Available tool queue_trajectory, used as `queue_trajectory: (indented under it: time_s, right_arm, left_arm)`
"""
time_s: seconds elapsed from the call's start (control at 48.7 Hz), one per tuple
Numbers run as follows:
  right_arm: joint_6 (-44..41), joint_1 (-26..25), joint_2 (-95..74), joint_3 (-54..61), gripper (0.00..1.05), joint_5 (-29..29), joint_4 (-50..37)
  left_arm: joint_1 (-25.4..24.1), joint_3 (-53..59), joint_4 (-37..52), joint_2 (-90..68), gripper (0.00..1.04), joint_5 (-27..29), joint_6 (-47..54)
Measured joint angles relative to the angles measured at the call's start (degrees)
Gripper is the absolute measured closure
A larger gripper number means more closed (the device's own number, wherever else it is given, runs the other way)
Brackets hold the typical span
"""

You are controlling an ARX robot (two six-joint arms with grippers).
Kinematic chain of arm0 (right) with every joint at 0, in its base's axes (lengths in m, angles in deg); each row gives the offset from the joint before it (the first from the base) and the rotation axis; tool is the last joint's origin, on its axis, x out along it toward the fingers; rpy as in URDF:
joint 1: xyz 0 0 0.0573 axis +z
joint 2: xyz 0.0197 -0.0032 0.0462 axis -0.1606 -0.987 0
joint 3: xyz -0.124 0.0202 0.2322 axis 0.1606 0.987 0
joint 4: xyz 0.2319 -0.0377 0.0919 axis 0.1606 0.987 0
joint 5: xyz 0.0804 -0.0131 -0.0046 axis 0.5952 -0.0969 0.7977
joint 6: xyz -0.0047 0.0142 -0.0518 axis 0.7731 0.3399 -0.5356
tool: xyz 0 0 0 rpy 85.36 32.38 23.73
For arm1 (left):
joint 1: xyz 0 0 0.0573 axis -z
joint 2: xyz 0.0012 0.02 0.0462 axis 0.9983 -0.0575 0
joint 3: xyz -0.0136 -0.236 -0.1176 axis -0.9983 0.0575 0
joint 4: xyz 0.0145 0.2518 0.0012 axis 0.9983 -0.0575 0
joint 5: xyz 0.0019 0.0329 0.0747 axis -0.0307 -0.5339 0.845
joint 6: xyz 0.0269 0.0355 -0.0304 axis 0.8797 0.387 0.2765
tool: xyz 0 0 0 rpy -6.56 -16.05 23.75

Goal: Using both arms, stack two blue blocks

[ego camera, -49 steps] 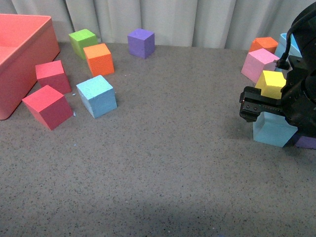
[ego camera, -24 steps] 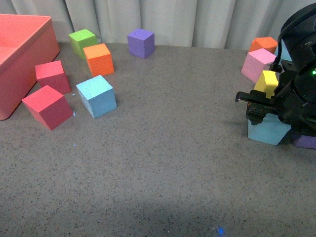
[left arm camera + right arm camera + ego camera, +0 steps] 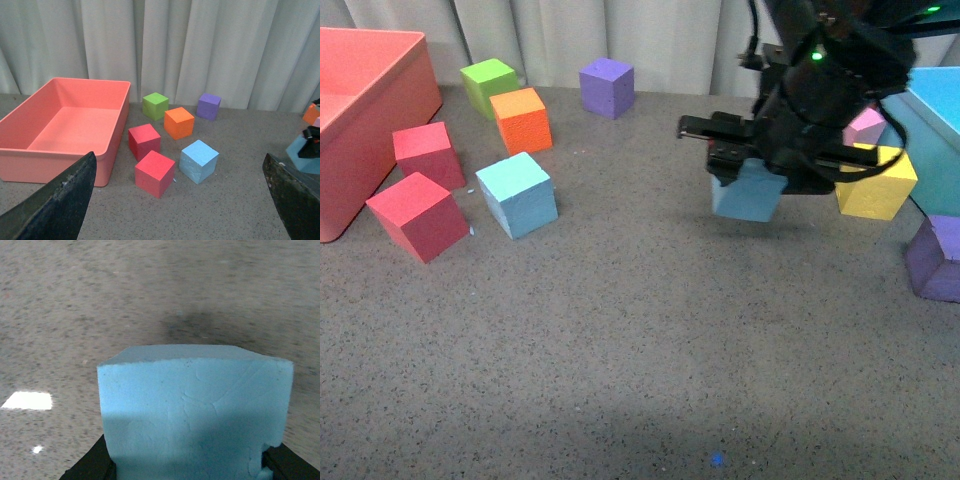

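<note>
Front view — right jaws tight on airborne blue block [image 3: 748, 193]; left wrist view — left jaws apart.

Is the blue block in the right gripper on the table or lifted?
Lifted: the right gripper clamps the blue block, with shadow on the table beneath.

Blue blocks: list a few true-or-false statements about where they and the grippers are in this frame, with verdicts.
1. The right gripper holds a blue block clear of the table. True.
2. The other blue block rests on the table near a red cube. True.
3. The two blue blocks are stacked. False: they are far apart.
4. The left gripper grips a block. False: its fingers are spread, with nothing between them.
</note>
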Motion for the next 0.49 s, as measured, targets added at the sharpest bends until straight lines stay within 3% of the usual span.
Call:
queue_trajectory:
  time_s: [0.493]
  right_arm:
    - [-2.6, 6.4, -10.7, -15.4, 0.59, 0.8, 7.6]
  left_arm:
    - [0.0, 0.0, 0.0, 0.0, 0.07, 0.0, 0.0]
